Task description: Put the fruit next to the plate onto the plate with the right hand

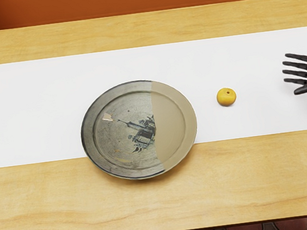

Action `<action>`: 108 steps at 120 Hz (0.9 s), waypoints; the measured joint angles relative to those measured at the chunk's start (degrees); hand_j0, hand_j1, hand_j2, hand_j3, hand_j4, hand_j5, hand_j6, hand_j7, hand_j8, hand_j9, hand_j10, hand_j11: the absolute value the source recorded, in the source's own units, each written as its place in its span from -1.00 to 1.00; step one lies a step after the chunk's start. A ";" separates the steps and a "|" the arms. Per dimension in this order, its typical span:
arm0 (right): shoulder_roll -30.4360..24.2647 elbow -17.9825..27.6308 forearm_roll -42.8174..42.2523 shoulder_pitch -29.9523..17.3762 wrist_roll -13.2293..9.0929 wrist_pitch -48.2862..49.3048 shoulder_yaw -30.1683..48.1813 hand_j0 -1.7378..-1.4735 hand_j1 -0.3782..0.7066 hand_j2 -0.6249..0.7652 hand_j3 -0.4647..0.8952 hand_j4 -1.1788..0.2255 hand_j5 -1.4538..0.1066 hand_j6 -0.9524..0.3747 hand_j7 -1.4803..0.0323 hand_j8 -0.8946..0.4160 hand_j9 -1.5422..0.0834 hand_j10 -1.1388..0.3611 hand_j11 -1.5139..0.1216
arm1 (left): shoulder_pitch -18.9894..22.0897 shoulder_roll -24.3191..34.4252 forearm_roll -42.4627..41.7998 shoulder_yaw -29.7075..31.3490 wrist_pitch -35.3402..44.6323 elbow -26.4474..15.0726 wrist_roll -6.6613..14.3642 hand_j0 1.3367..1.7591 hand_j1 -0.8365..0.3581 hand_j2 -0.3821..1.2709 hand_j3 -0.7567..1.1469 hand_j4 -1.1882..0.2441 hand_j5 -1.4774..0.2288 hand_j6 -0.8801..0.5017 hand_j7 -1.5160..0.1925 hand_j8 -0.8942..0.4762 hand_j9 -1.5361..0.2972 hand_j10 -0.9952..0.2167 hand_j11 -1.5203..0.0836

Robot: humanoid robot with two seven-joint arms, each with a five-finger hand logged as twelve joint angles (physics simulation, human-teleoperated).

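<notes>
A small orange-yellow fruit [226,96] lies on the white runner, a short way right of the plate and apart from it. The round grey-brown plate [171,118] with a dark drawing on its left half sits at the table's middle, with nothing on it. My right hand [300,74] comes in at the right edge, level with the fruit and well to its right. Its dark fingers [298,57] are spread toward the left and hold nothing. No left arm shows.
A white runner [40,106] crosses the wooden table [163,192] from left to right. An orange-brown wall lies beyond the table's far edge.
</notes>
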 joint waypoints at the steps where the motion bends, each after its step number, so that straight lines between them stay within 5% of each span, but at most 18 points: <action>1: -0.01 0.00 0.00 0.05 -0.01 0.00 0.00 -0.40 -0.93 -0.10 -0.32 0.67 0.85 0.43 0.94 0.36 0.89 0.51 0.84 | 0.00 0.00 0.00 0.00 0.00 0.00 0.00 0.52 0.95 -0.53 -0.21 0.64 0.71 0.25 0.75 0.28 0.65 0.61 0.87; 30: 1.42 1.13 -0.75 5.13 -0.20 0.01 -0.40 -0.40 -0.94 -0.10 -0.32 0.68 0.86 0.44 0.95 0.37 0.89 0.52 0.85 | 0.00 0.00 0.00 0.00 0.00 0.00 0.00 0.52 0.95 -0.53 -0.21 0.64 0.71 0.25 0.75 0.28 0.65 0.61 0.87; 53: -2.67 21.63 -9.57 10.20 -0.98 -0.03 -0.59 -0.40 -0.95 -0.10 -0.32 0.68 0.86 0.44 0.96 0.37 0.90 0.52 0.85 | 0.00 0.00 0.00 0.00 0.00 0.00 0.00 0.52 0.95 -0.53 -0.21 0.64 0.71 0.25 0.75 0.28 0.65 0.61 0.87; 66: -3.27 33.44 -17.82 13.75 -9.80 -9.00 -0.65 -0.40 -0.95 -0.10 -0.32 0.68 0.86 0.44 0.96 0.37 0.90 0.52 0.85 | 0.00 0.00 -0.01 0.01 0.00 0.00 0.00 0.52 0.95 -0.53 -0.21 0.64 0.71 0.25 0.75 0.28 0.65 0.61 0.87; 73: -2.29 37.55 -23.35 14.87 -16.14 -16.37 -0.75 -0.40 -0.95 -0.10 -0.32 0.68 0.86 0.44 0.96 0.37 0.90 0.52 0.85 | 0.00 0.00 -0.01 0.01 0.00 0.00 0.00 0.52 0.95 -0.53 -0.21 0.64 0.71 0.25 0.75 0.28 0.65 0.61 0.87; 80: 0.60 40.51 -31.09 15.54 -20.13 -23.92 -0.82 -0.40 -0.95 -0.10 -0.32 0.68 0.86 0.43 0.96 0.36 0.90 0.52 0.85 | 0.00 0.00 -0.01 0.01 0.00 0.00 0.00 0.52 0.95 -0.53 -0.21 0.64 0.71 0.25 0.75 0.28 0.65 0.61 0.87; 91: 4.69 42.80 -42.23 15.99 -23.24 -30.74 -0.92 -0.40 -0.95 -0.10 -0.32 0.68 0.86 0.43 0.96 0.36 0.90 0.52 0.85 | -0.04 0.00 -0.01 0.02 0.00 0.00 0.00 0.52 0.95 -0.53 -0.21 0.64 0.71 0.25 0.75 0.28 0.65 0.61 0.87; 108: 7.40 43.73 -52.35 15.86 -24.87 -34.42 -4.05 -0.40 -0.95 -0.10 -0.32 0.68 0.86 0.43 0.96 0.36 0.90 0.52 0.85 | 0.00 0.00 -0.01 0.02 0.00 0.00 0.00 0.52 0.95 -0.53 -0.21 0.64 0.71 0.25 0.75 0.28 0.65 0.61 0.87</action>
